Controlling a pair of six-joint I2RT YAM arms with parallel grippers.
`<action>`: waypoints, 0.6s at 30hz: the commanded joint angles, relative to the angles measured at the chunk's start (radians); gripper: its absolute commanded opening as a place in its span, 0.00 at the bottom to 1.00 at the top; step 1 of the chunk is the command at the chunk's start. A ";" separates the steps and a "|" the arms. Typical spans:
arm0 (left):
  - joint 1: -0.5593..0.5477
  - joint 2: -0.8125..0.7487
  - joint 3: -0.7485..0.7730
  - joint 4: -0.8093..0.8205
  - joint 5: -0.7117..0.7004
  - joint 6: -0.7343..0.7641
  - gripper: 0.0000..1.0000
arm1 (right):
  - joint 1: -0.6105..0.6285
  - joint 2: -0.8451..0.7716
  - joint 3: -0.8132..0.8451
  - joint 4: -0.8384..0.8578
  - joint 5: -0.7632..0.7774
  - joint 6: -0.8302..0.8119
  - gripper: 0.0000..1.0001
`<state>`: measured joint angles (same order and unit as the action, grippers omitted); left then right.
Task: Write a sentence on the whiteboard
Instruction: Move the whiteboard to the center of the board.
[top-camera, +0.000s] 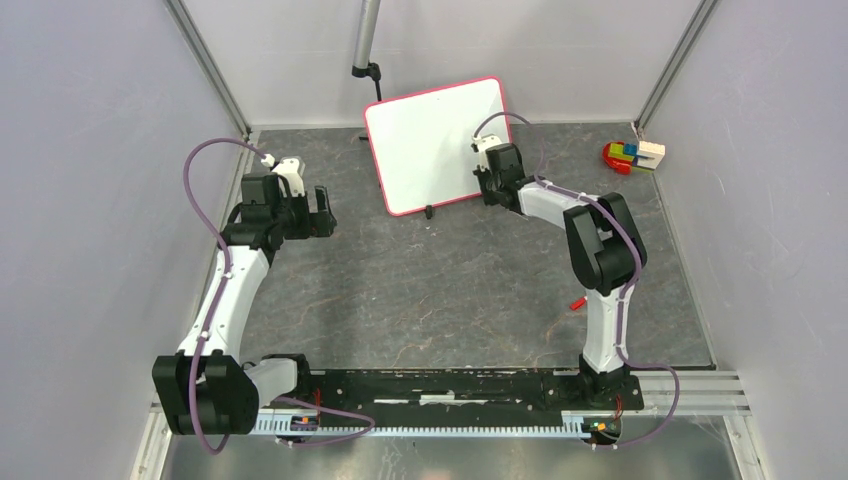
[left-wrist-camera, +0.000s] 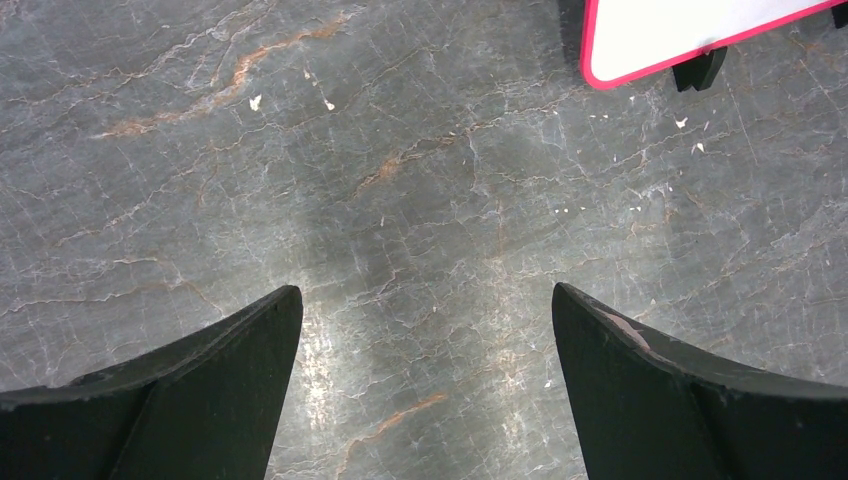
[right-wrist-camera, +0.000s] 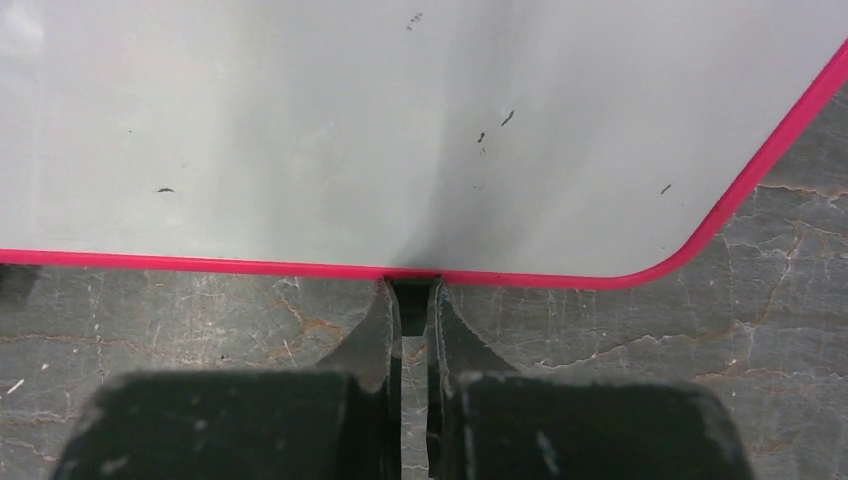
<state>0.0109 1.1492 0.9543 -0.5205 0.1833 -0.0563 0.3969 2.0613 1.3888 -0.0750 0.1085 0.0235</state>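
The rectangular glossy white whiteboard with a thin red-pink frame (top-camera: 432, 142) stood at the far middle of the dark marbled stone table (top-camera: 430, 300), turned a little askew. Its surface was blank except for some tiny dark specks. No sentence was on it, so I judged that the writing was not yet begun.

The right end effector (right-wrist-camera: 412, 294) was at the frame near a rounded corner. Its fingers were pressed almost together and pinched a small black piece (right-wrist-camera: 412, 312). I could not tell whether this was a pen tip or one of the board's feet. The left end effector (left-wrist-camera: 427, 292) hung spread wide above the table, holding nothing, apart from the board's corner.

To do this step well, I think the right arm should keep its pinch firm and press only lightly, because a board on small feet may slide or tip. The first stroke should start high and to the left, so that two lines fit.

The count was:
- one whiteboard and no written word
- two arms and two end effectors
- at least two black clip feet (top-camera: 430, 211) plainly seen from above
- one small red object (top-camera: 578, 302) beside the right arm
- one heap of coloured blocks (top-camera: 632, 155)
- one grey pole (top-camera: 366, 35)
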 joint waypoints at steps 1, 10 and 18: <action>0.001 -0.020 -0.009 0.039 -0.004 -0.036 1.00 | 0.008 -0.073 -0.082 -0.005 -0.052 -0.034 0.00; 0.002 -0.026 -0.012 0.039 0.004 -0.067 1.00 | 0.008 -0.239 -0.306 0.000 -0.094 -0.024 0.00; 0.001 -0.033 -0.010 0.036 0.013 -0.094 1.00 | 0.018 -0.388 -0.507 -0.029 -0.166 0.015 0.00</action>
<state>0.0109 1.1435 0.9424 -0.5209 0.1856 -0.0906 0.3985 1.7489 0.9745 -0.0174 0.0204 0.0406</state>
